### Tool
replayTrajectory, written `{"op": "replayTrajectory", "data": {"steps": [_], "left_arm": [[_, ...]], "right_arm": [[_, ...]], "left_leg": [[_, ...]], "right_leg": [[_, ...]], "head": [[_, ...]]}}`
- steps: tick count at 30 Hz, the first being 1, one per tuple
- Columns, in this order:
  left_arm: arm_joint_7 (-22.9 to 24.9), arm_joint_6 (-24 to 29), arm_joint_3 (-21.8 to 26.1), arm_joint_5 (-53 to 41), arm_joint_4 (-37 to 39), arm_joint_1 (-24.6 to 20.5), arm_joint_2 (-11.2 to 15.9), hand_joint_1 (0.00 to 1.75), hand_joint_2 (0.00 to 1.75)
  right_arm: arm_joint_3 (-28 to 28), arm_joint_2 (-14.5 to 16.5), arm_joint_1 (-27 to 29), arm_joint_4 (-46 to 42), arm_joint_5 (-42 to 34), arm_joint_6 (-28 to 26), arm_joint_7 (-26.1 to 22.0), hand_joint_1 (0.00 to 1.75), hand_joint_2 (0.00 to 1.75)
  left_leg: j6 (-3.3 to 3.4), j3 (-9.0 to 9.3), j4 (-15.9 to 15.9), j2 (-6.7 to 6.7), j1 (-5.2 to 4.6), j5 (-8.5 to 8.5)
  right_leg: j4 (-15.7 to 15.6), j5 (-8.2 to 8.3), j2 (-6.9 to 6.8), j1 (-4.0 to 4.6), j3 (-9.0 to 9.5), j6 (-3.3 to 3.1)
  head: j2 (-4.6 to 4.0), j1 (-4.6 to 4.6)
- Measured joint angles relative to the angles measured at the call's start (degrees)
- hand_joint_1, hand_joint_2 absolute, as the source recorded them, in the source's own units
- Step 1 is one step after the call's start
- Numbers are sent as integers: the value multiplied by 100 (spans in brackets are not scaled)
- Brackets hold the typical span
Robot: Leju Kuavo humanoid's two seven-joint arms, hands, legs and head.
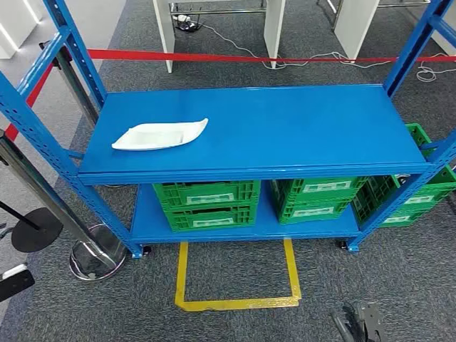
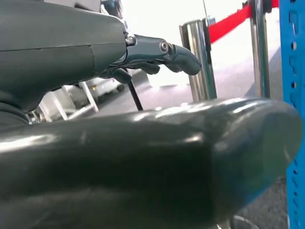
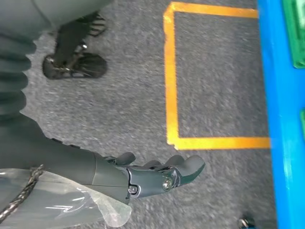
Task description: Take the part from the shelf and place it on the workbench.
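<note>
— What lies ahead?
— A blue shelf; the white part lies on its top, left of centre, long axis sideways.
— Your hands?
— Left hand nearer; right hand low. Both empty, fingers loosely apart.

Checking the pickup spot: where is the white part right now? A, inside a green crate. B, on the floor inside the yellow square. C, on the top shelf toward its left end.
C: the white part lies flat on the blue top shelf, toward its left end.

Glossy white part, blue-painted metal shelf
</note>
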Motion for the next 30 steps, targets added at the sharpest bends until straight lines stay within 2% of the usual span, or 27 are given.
{"op": "replayTrajectory", "data": {"steps": [3, 9, 13, 20, 23, 30], "left_arm": [[-97, 101, -12, 28, -2, -57, -3, 0, 0], [-863, 705, -141, 414, -134, -234, -212, 0, 0], [-922, 856, -274, 438, -195, -329, -390, 0, 0], [-1037, 914, -432, 463, -209, -449, -548, 0, 0], [-1035, 905, -634, 367, -190, -711, -654, 0, 0], [-953, 682, -1441, 185, 66, -1524, -943, 0, 0]], "right_arm": [[-24, 21, -33, -38, 17, -76, -46, 0, 175], [-32, 110, -141, -110, 62, -308, -45, 0, 175], [-32, 143, -184, -115, 62, -350, -19, 0, 175], [-37, 155, -188, -121, 55, -349, 19, 0, 175], [-42, 163, -195, -130, 37, -335, 103, 0, 175], [-70, 181, -199, -130, 11, -148, 269, 0, 175]], "left_leg": [[0, 0, 0, 0, 0, 0], [0, 0, 1, 0, 0, 0], [0, 0, 1, 0, 0, 0], [0, 0, 2, -1, 0, 0], [0, 0, 2, -5, 0, 0], [0, 0, 6, -6, -3, 4]], "right_leg": [[0, 0, 1, 0, -1, 0], [0, 0, 2, 0, -2, 0], [0, 0, 5, 0, -2, 0], [0, 0, 1, 0, -6, 0], [-1, 1, -6, 0, -4, 0], [-1, 12, 0, -2, -3, 2]], "head": [[-1, -1], [-1, -1], [0, -1], [-1, -2], [-1, 0], [-1, 0]]}}
